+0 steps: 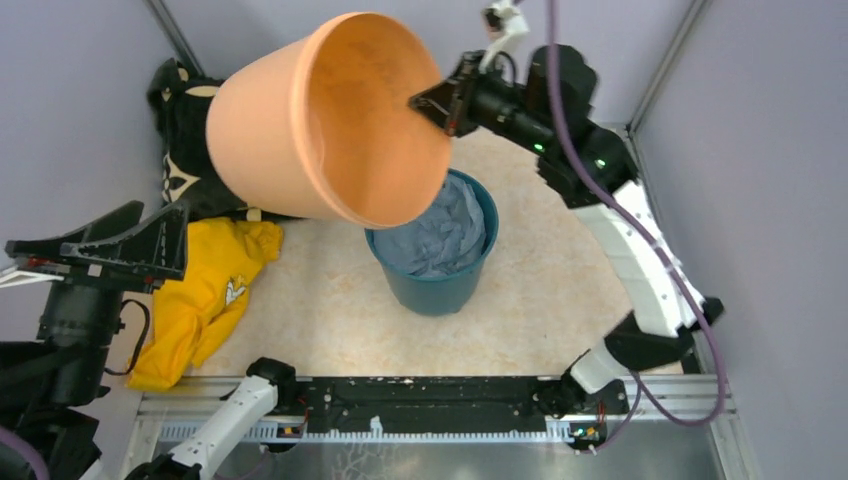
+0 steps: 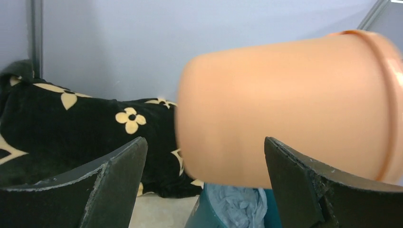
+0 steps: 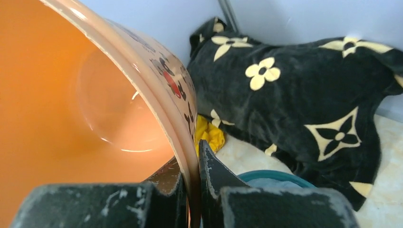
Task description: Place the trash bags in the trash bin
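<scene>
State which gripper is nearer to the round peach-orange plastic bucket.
Right. The right gripper is shut on the rim of the round peach-orange plastic bucket, lifted and tilted; the left gripper stands open beyond its base, not touching.

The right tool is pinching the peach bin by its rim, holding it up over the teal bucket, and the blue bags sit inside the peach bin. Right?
No. The right tool does pinch the peach bin by its rim above the teal bucket, but the blue bags lie in the teal bucket, not the bin; the top view shows it.
</scene>
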Robot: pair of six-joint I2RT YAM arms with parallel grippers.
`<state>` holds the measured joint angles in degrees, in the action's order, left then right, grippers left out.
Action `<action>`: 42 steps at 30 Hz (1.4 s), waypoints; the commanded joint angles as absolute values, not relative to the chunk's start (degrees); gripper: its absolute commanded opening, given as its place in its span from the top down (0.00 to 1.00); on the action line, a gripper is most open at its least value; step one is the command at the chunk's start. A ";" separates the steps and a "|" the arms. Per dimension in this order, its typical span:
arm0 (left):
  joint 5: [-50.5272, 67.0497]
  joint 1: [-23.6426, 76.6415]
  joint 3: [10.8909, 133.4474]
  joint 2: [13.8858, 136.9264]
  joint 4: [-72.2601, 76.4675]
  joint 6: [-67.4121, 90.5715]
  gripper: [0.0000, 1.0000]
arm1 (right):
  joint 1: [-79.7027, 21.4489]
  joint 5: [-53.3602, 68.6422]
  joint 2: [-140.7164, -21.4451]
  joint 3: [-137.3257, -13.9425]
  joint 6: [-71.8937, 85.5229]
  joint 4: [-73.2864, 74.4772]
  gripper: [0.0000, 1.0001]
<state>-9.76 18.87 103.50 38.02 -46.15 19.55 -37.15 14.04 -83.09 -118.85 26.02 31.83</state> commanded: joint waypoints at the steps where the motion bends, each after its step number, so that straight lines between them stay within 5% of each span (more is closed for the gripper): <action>1: -12.61 18.72 108.21 40.80 -54.69 19.52 0.01 | -45.49 4.00 -94.09 -134.01 22.21 38.93 1.00; 6: -16.08 18.72 115.87 42.96 -61.62 17.99 0.01 | -51.17 -2.66 -110.56 -153.14 20.01 49.24 1.00; 17: -16.31 18.72 108.05 42.89 -61.02 16.44 0.01 | -59.63 -13.75 -117.14 -143.72 10.90 46.94 1.00; 34: -13.49 18.72 100.35 43.04 -56.78 15.74 0.01 | -61.79 -9.84 -124.65 -141.05 9.23 54.38 1.00; 36: -13.33 18.70 99.70 43.17 -56.42 15.58 0.01 | -61.74 -9.24 -124.78 -140.95 9.00 54.37 0.86; 38: -13.23 18.71 99.12 43.27 -55.90 15.48 0.01 | -61.79 -9.05 -124.55 -140.62 8.80 53.87 0.61; 42: -12.80 18.72 97.87 43.74 -54.75 15.30 0.01 | -61.79 -8.58 -122.50 -139.20 8.03 51.30 0.39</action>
<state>-13.85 18.87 98.89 42.76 -57.47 16.51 -61.73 -9.26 -126.19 -139.48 8.58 54.92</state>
